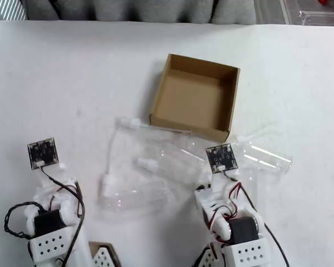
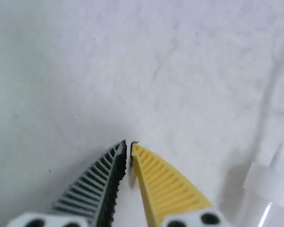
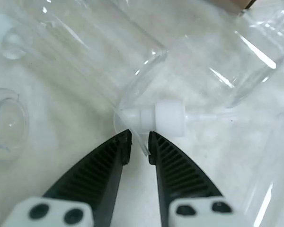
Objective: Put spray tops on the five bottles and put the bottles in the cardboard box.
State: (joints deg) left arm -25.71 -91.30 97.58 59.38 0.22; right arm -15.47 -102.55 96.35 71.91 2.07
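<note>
White table, left gripper closed, right gripper barely parted, seemingly beside spray top

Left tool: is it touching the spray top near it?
Apart. The left wrist view shows bare table between the left tool and the spray top.

Reads to me as a makeshift robotics lab: white tabletop, exposed cabling on printed arm housings lower frame, grey cushions along top edge.
</note>
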